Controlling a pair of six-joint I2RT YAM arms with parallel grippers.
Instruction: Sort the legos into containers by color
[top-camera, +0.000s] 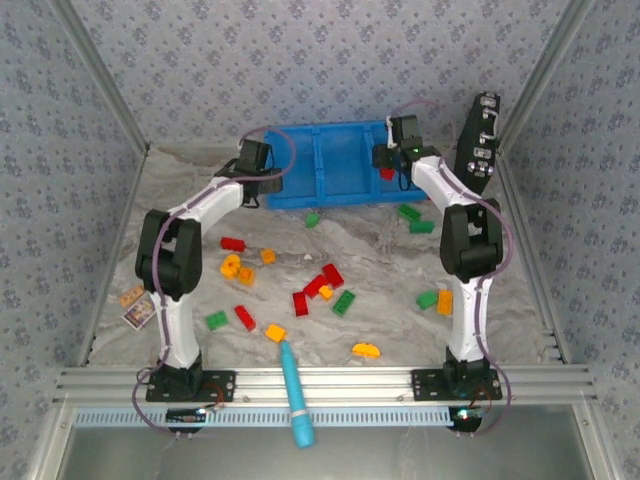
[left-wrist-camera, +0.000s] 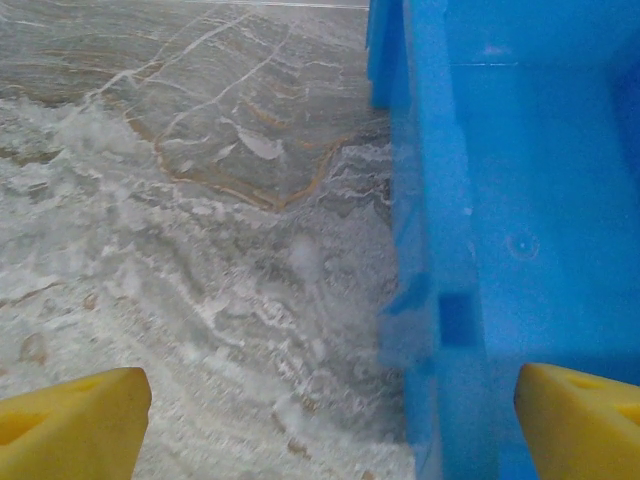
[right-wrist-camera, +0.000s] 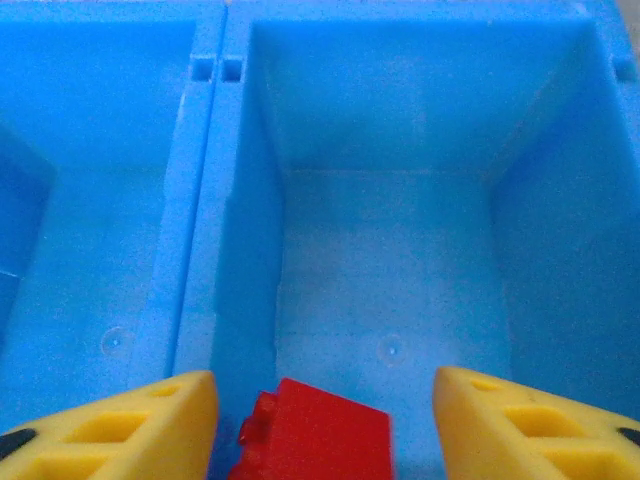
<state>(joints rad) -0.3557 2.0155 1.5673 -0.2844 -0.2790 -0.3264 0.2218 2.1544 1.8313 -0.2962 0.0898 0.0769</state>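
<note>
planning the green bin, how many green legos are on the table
6 green legos: one just in front of the blue tray, two near its right corner, one in the middle, one at left, one by the right arm. The arms may hide more.

red brick (right-wrist-camera: 315, 435): small and shiny, with little bumps on its left side.
tray (right-wrist-camera: 215, 250): bright blue. One big box lies past the red brick and one more lies to the left of it, with a thin wall between them.
right gripper (right-wrist-camera: 322, 392): two yellow fingers (right-wrist-camera: 120, 430), one on each side of the red brick, not touching it.
</note>
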